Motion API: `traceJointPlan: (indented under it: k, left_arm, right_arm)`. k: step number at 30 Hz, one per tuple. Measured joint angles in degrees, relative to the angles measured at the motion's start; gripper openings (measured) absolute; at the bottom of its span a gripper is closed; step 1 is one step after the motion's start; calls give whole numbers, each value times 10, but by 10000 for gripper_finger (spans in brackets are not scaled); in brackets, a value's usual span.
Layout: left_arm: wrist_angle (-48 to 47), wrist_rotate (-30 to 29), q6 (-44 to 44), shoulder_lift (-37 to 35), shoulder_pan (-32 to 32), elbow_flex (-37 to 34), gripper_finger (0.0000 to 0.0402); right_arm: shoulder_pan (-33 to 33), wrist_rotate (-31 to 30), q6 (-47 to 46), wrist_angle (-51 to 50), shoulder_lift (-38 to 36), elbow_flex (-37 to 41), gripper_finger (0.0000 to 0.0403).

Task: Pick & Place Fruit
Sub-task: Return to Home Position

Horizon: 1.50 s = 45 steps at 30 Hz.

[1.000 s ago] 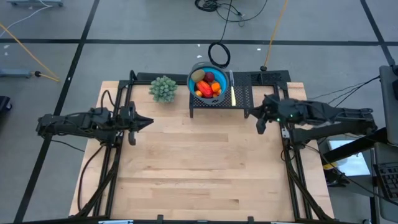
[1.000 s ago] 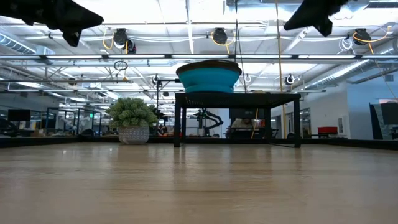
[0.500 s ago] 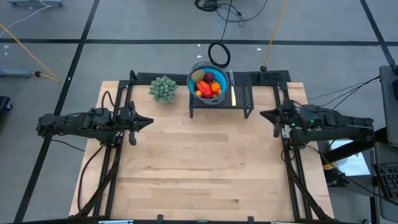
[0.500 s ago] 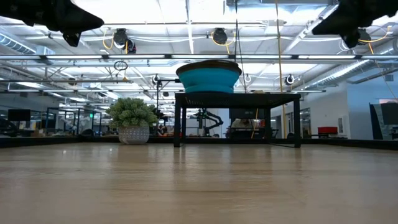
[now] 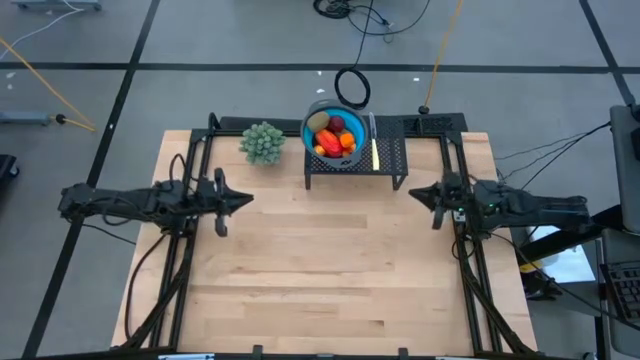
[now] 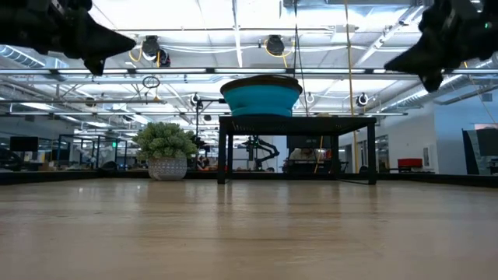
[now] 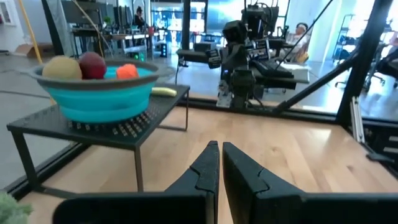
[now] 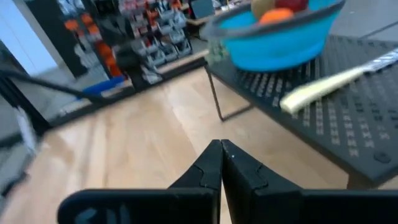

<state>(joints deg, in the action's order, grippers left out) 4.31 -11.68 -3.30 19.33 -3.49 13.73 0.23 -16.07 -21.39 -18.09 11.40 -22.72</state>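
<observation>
The fruit (image 5: 334, 135) lies piled in a round blue bowl (image 5: 312, 118) that rests on a low black perforated stand (image 5: 390, 158) at the table's far edge; I see red-orange, dark red, olive-green and orange pieces. In the left wrist view the bowl (image 7: 99, 93) shows an olive piece, a dark red one and an orange one above its rim. My left gripper (image 5: 243, 199) hovers shut over the table's left part, well short of the stand. My right gripper (image 5: 415, 193) hovers shut near the stand's right front corner. A yellow strip (image 8: 323, 84) lies on the stand beside the bowl.
A bushy pale-green plant ball (image 5: 262, 143) in a pot stands on the table left of the stand. Black frame rails (image 5: 190, 190) run along the table's left and right sides. The wooden tabletop (image 5: 330, 270) stretches bare toward the near edge.
My right gripper has drawn back from beside the stand toward the table's right edge and come lower, then edged a little left again, turning as it went. My left gripper has crept slightly toward the table's middle. The bowl and the fruit have stayed put.
</observation>
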Motion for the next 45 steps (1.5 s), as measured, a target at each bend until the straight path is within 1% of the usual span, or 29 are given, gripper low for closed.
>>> traceJointPlan:
  k: [2,5,8,13,16,17,21,24,27,30,33,36,40,45]
  left_arm:
    - [1,0,-4,0,0,-8,19]
    - [5,0,-14,0,0,-21,19]
    - [5,0,-17,0,0,-29,19]
    - [3,1,-12,-8,0,-30,19]
    - [0,6,3,-23,0,-30,19]
    - [-3,10,9,-28,0,-30,19]
    - [-15,12,3,-47,0,-39,19]
    - [20,13,-12,-55,0,-69,19]
    - [82,14,-19,-60,0,-99,19]
    - [125,13,-14,-60,1,-117,19]
    - [112,9,-12,-59,1,-120,19]
    - [84,-15,-35,-58,1,-120,19]
    - [69,-48,-40,-58,1,-120,19]
    - [71,-49,-31,-59,1,-120,19]
  right_arm:
    - [0,-1,13,5,-1,21,0]
    - [0,-1,8,-15,-12,24,0]
    - [0,-1,20,-39,-41,17,0]
    - [0,-2,29,-90,-111,15,0]
    - [0,-3,12,-117,-111,13,0]
    - [0,-4,12,-111,-110,16,0]
    - [0,-5,18,-5,-107,68,0]
    - [0,-5,33,82,-108,121,0]
    - [0,-3,35,130,-107,156,0]
    - [0,-2,49,139,-109,167,0]
    - [0,-1,97,143,-108,168,0]
    - [0,-1,129,143,-107,168,0]
    - [0,-1,133,139,-108,169,0]
    - [0,-2,132,138,-108,169,0]
